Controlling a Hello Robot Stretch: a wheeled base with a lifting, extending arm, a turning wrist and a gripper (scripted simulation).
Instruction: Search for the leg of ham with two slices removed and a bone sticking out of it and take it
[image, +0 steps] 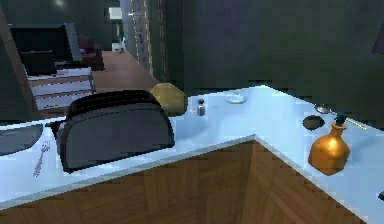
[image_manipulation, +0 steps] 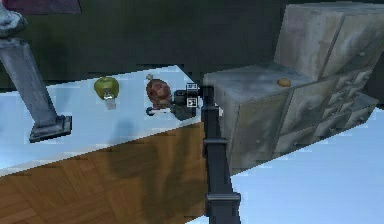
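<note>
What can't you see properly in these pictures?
Arm side view: whether the hand holds anything; a reddish-brown lump sits by it.
Arm side view: the top of the grey post, cut off by the upper edge.
Arm side view: the orange speck on the grey cabinet, too small.
Forward view: the yellowish lump, partly hidden behind the toaster.

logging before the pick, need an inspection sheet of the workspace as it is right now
surface: pale countertop on a wood-panelled base
job's things: reddish-brown ham-like lump lying on the countertop
clutter: green apple, grey pedestal, toaster, bread loaf, orange bottle
gripper: gripper at the lump; cannot tell whether it holds anything
cables: nothing seen
surroundings: grey cabinets, dark walls
</note>
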